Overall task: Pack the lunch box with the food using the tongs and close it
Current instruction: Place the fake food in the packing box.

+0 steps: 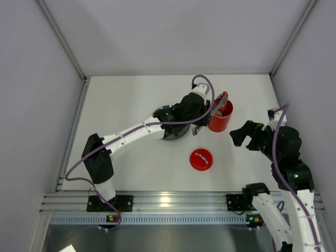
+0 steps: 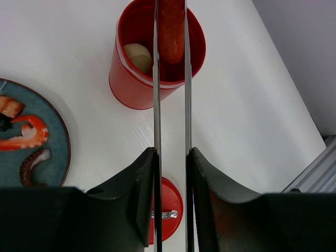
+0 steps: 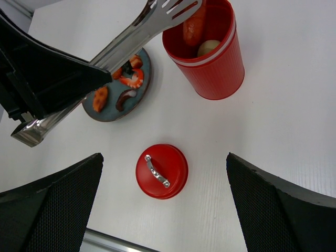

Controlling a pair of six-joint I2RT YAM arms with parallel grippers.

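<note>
One orange-red food piece (image 2: 171, 31) is nipped between the tips of the tongs (image 2: 156, 105) at the mouth of the upright lunch box (image 1: 220, 119), which holds a beige disc (image 2: 137, 55). Left pincer (image 2: 170, 157) clamped on the tongs, arm stretched across the plate (image 2: 52, 136). Right pincer (image 1: 237, 135) apart, just beside the box. Lid (image 1: 201, 159) lies nearer on the white tabletop (image 1: 131, 100); pale walls around. Tongs' long axis runs diagonally, tips far-right.

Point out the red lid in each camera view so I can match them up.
Top external: lid lying centre, below and left of the lunch box.
Left wrist: bottom centre, glimpsed between the arms of the tongs.
Right wrist: lower centre, handle up.
Shared landmark: the open lunch box.
</note>
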